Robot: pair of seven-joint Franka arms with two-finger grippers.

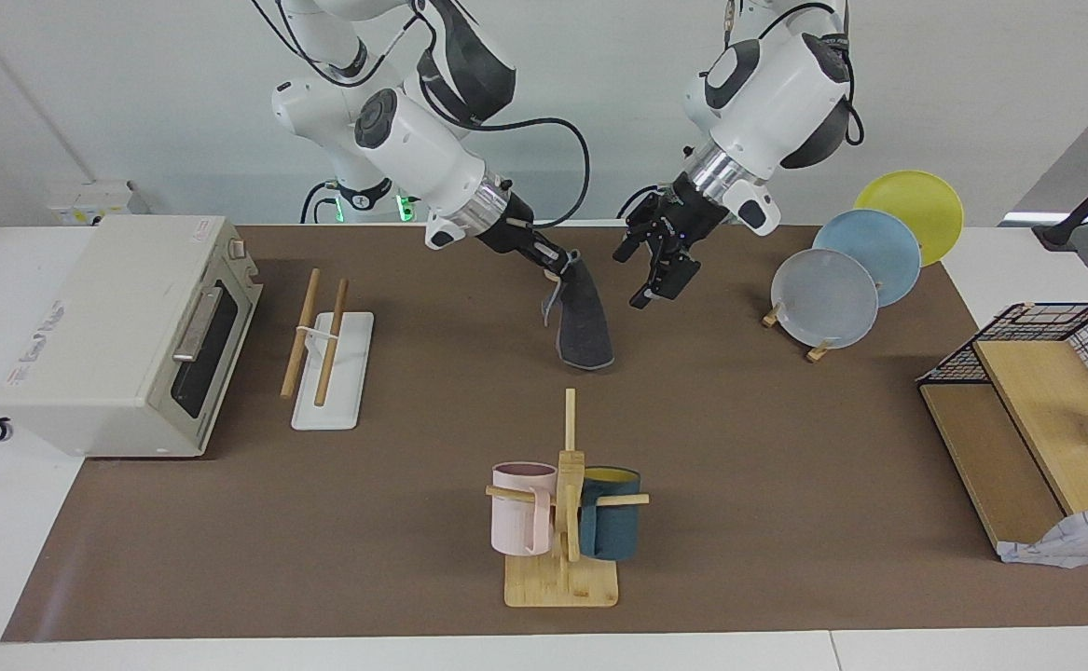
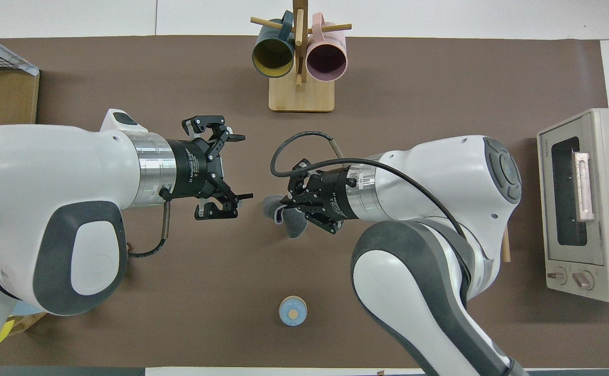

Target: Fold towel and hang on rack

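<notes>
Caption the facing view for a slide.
Right gripper dangles the folded towel above the table; left gripper open beside it; rack bare.

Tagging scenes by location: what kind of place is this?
Likely a lab bench staged as a kitchen: a toaster oven, a mug tree and a plate stand sit on a brown mat against a bare white wall.

White arms, grey joint covers, black cables
</notes>
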